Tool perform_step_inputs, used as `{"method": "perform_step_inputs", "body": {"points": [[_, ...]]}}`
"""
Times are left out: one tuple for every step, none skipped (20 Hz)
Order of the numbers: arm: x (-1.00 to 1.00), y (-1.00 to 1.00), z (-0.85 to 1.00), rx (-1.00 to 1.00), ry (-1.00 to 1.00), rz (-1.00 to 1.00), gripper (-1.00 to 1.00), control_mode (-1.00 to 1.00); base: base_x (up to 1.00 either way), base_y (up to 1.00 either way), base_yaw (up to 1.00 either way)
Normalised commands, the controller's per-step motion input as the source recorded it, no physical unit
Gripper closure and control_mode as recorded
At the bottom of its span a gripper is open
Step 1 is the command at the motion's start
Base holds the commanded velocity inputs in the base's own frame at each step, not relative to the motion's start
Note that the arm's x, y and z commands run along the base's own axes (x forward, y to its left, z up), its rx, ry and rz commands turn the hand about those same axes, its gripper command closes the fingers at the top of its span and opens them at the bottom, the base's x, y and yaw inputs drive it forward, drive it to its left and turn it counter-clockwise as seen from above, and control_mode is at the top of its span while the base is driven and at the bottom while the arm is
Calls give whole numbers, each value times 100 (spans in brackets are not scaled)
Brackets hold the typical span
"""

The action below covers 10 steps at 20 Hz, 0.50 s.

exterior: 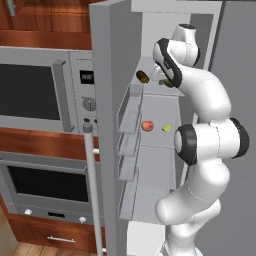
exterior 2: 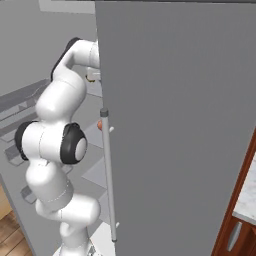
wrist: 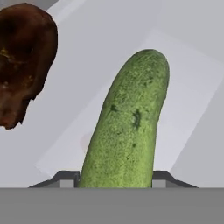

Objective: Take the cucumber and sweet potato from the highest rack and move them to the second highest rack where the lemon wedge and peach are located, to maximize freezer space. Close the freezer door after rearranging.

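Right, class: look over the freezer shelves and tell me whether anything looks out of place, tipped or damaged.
Nothing stands out. The cucumber sits between the end effector's fingertips on the top rack, with the sweet potato intact beside it. On the rack below, the peach and lemon wedge lie apart and undisturbed.
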Motion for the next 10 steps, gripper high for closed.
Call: {"method": "perform_step_inputs", "body": {"points": [[-48, 22, -17, 0, -2, 0, 100, -100, 0, 0, 0], [-57, 26, -18, 0, -6, 0, 100, -100, 0, 0, 0], [-61, 21, -20, 0, -9, 0, 100, -100, 0, 0, 0], [-59, 22, -24, 0, -5, 0, 100, -100, 0, 0, 0], [-63, 26, -26, 0, -6, 0, 100, -100, 0, 0, 0], [-69, 27, -25, 0, -10, 0, 100, -100, 0, 0, 0], [-61, 28, -20, 0, -6, 0, 100, -100, 0, 0, 0], [-64, 25, -19, 0, -8, 0, 100, -100, 0, 0, 0], [-70, 35, -21, -1, -9, 0, 100, -100, 0, 0, 0], [-68, 26, -16, -1, -4, 0, 100, -100, 0, 0, 0]]}}
